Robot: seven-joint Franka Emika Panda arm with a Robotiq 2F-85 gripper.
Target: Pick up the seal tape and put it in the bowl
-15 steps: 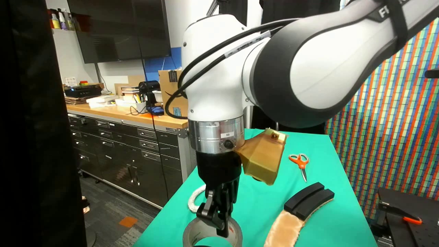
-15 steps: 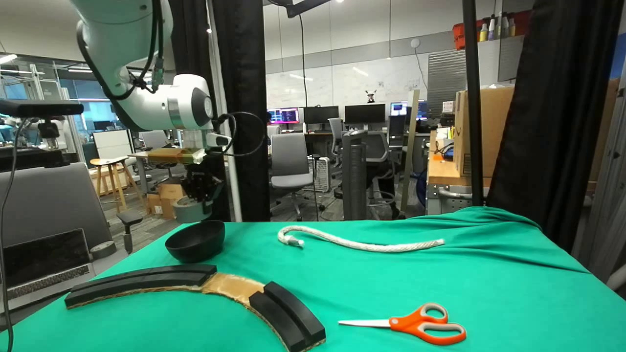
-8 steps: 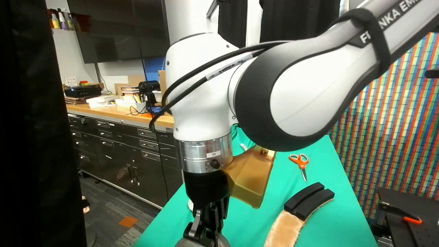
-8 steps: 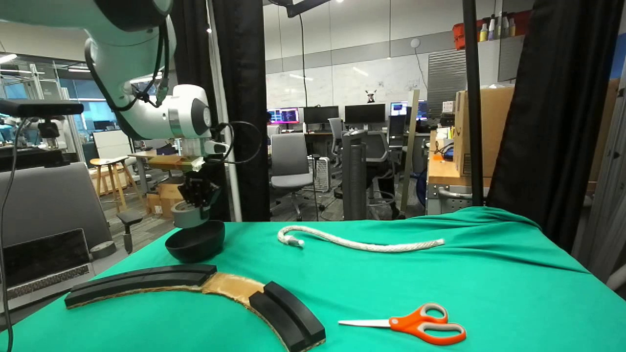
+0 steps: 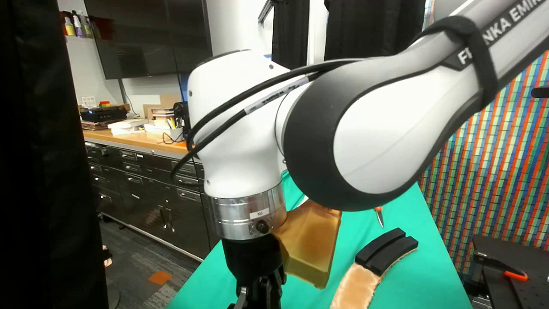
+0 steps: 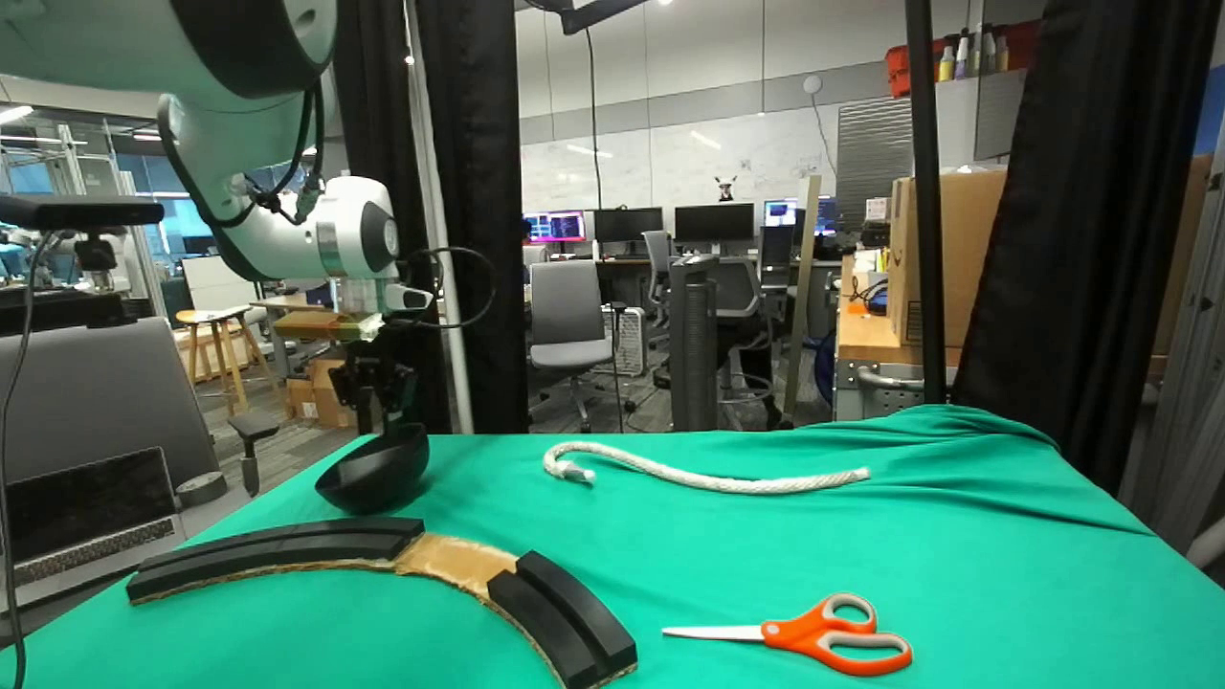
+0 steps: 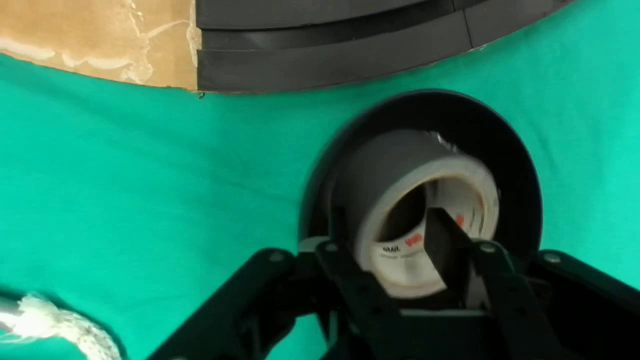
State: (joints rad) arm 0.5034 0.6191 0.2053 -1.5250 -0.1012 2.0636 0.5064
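The seal tape [image 7: 387,167], a grey roll with a pale, printed inner ring, lies tilted inside the black bowl [image 7: 517,200] in the wrist view. The bowl [image 6: 371,478] stands at the far left of the green table in an exterior view and leans a little; its wall hides the tape there. My gripper [image 7: 387,220] is open, fingers well apart. One finger reaches over the tape's hole, the other is beside its outer side. In an exterior view my gripper [image 6: 376,421] is right at the bowl's rim. In an exterior view [image 5: 257,300] its fingertips are cut off.
A curved black track on cardboard [image 6: 278,547] lies close in front of the bowl; it also shows in the wrist view [image 7: 310,65]. A white rope [image 6: 708,480] and orange-handled scissors [image 6: 828,633] lie on the green cloth. A laptop [image 6: 86,517] stands beyond the table's left edge.
My gripper has lowered with the tape from above the bowl and has opened. The tape now sits inside the bowl. The bowl has shifted slightly left in an exterior view.
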